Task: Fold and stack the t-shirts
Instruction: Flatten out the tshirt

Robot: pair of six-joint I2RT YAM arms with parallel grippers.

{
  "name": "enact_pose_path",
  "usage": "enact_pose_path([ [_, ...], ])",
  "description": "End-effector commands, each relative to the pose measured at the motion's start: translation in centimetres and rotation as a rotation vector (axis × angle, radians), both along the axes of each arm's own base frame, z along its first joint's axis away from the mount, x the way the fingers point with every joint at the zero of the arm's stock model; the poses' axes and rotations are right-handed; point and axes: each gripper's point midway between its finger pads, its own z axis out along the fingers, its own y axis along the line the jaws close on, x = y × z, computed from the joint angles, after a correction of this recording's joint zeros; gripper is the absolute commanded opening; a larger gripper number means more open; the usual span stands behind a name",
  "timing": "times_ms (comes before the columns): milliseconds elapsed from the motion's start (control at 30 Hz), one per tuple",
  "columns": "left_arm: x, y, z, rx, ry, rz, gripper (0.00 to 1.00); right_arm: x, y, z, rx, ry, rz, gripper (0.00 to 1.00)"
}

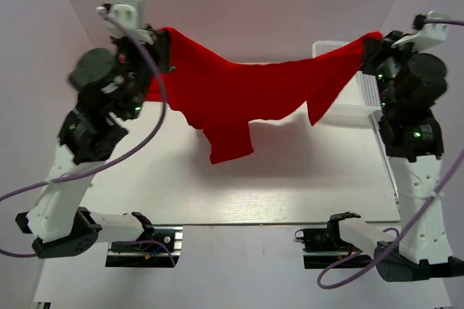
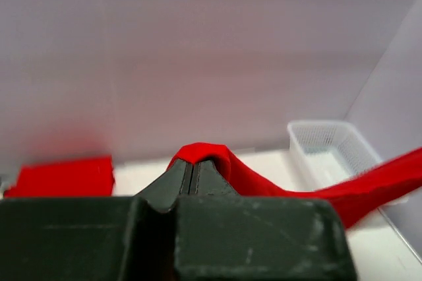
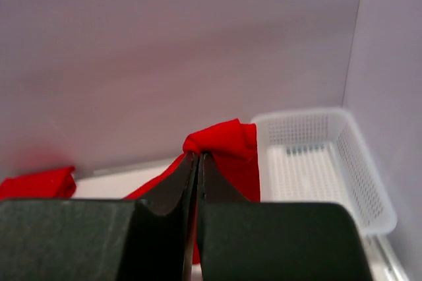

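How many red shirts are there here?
2. One plain red cloth t-shirt hangs stretched between the left hand and right hand; a folded red t-shirt lies at the white table's far left. That pile may hide more.

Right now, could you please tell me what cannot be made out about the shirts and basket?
- Red pile: left wrist view, lower edge hidden by the left gripper; shirt count unclear.
- Hanging shirt: right wrist view, held corner buried in the right gripper.
- Basket: overhead, partly covered by shirt and right arm.
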Motion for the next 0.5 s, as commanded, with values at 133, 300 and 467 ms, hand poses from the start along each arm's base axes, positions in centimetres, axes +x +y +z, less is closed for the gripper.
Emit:
enact_pose_path([
  [133,-10.4,6.0,13.6,-0.032,-0.441,-0.151,0.00,-9.0,-0.7,12.4,-0.141,-0.299,0.035,0.00],
  [300,-16.4,8.6,18.1,-0.061,-0.629,-0.245,0.00,-16.4,-0.3,17.1,-0.175,-0.483,0.098,0.00],
  [467,-18.3,9.8,20.6,-0.084,-0.742,-0.240,0.00,-21.0,-0.1,18.2,-0.167,-0.572,0.139,0.00],
])
